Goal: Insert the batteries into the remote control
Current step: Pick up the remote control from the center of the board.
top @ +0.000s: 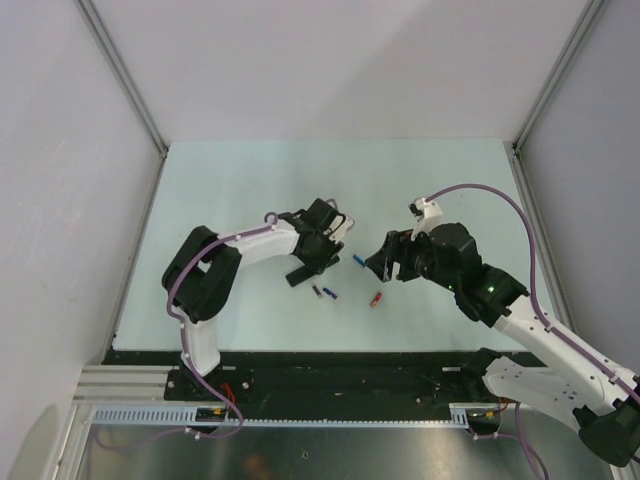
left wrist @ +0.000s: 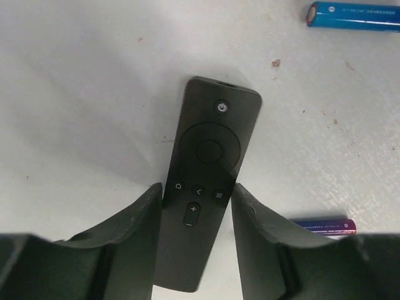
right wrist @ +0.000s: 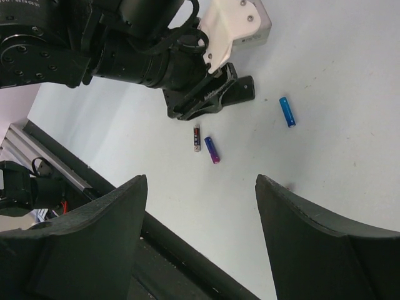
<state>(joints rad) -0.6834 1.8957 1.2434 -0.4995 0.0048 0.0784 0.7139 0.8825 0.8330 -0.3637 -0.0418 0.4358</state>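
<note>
The table [top: 250,180] gives me open room, its edges well off. The remote control [left wrist: 212,144], stiff, light and probably slick, lies buttons up between the fingers of my left claw [left wrist: 198,194] at its long sides, the right hold; gripped or only touched, I cannot tell. My right claw [right wrist: 200,187] hangs spread, empty, near the small, roll-prone batteries [top: 330,294].

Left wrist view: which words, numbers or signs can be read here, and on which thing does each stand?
Remote control: no words; button signs only: power, home, back arrow, menu lines, plus, minus.
Blue battery: pale print, too small to read.
Purple battery: print too small to read.
</note>
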